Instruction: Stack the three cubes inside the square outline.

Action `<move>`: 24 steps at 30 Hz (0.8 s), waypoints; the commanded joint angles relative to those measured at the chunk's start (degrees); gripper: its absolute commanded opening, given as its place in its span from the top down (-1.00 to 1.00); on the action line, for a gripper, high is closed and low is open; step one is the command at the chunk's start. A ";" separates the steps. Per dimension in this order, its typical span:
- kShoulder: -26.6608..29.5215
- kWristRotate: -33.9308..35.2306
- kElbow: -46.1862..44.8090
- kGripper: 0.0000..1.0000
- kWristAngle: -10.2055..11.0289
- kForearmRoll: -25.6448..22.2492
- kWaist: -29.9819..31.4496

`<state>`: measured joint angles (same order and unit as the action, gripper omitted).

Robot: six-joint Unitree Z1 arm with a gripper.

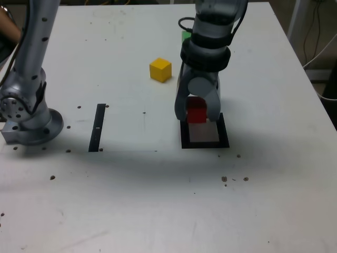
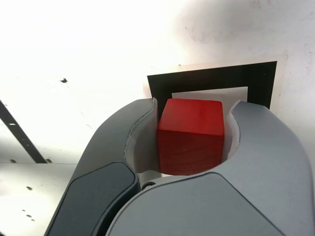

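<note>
My gripper point(image 1: 197, 117) is shut on the red cube point(image 1: 197, 112), which sits between the two grey jaws point(image 2: 191, 136). It hangs at the far edge of the square outline point(image 1: 223, 141), a black frame with a white centre point(image 2: 216, 78). The yellow cube point(image 1: 160, 69) rests on the table to the exterior view's left of the arm. A sliver of the green cube point(image 1: 185, 36) shows behind the arm; most of it is hidden.
A narrow black strip point(image 1: 97, 127) lies on the white table at the exterior view's left. The arm's grey base point(image 1: 26, 118) stands at the left edge. Small dark specks dot the tabletop. Cables hang beyond the table's right edge.
</note>
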<state>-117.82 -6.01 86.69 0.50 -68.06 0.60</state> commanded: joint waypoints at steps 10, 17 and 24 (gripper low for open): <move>-0.79 3.02 -0.30 0.62 0.13 1.85 1.94; -1.80 3.02 -0.23 0.62 0.13 2.71 1.99; -1.94 3.02 -1.23 0.32 -0.43 4.54 2.04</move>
<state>-119.48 -3.09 85.72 0.25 -63.71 2.53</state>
